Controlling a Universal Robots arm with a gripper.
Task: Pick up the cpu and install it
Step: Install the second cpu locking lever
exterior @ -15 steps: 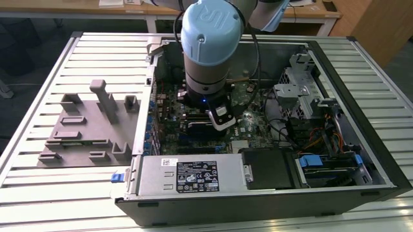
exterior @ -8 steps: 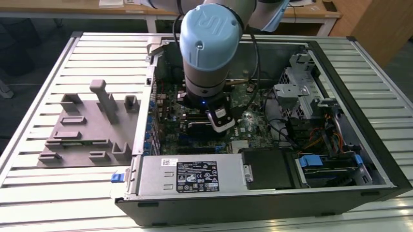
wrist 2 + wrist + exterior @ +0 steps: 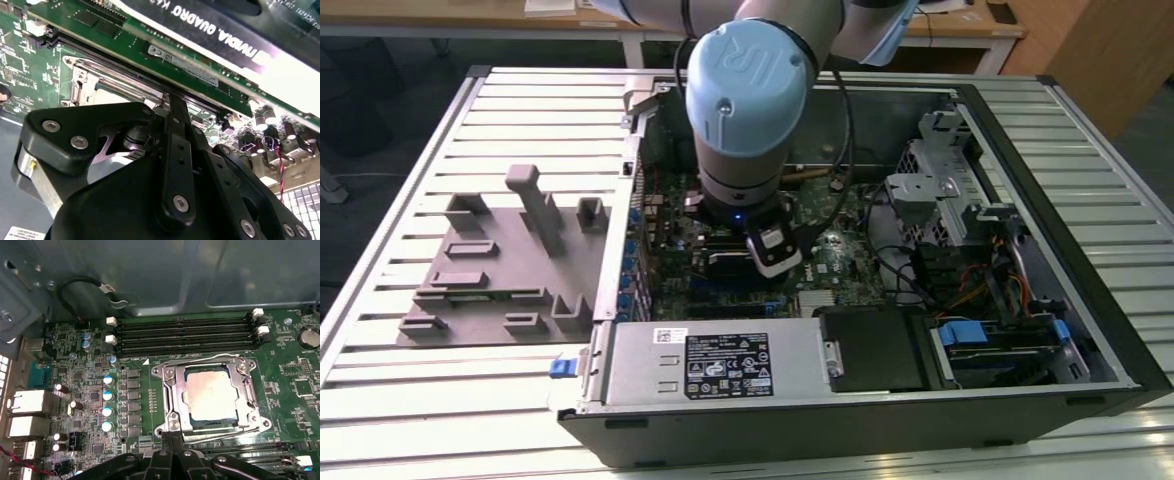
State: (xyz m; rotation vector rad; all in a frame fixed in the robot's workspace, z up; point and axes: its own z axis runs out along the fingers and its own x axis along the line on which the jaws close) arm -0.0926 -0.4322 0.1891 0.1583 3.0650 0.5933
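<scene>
CPU [image 3: 211, 394] sits flat in the socket [image 3: 170, 405] on the motherboard [image 3: 90, 395], inside the open case [image 3: 1107, 330] on your bench [image 3: 400, 200], framed all round by the metal retention frame, so from how it lies you can judge the placing step as done. In the first wrist view your hand [image 3: 172, 452] hovers just beside the socket's near edge, fingertips drawn together on nothing, clear of the chip; that reads as the hand having no further hold on it. The memory slots [image 3: 185, 332] lie just beyond the socket, and in the second wrist view a graphics card [image 3: 215, 35] runs alongside, which leaves you a tight pocket to work in. The chip shows a pale silver-grey square lid with a dull, slightly smudged sheen, level in its seat. A grey fixture tray [image 3: 494, 270] stands beside the case, on the exterior view's left.
</scene>
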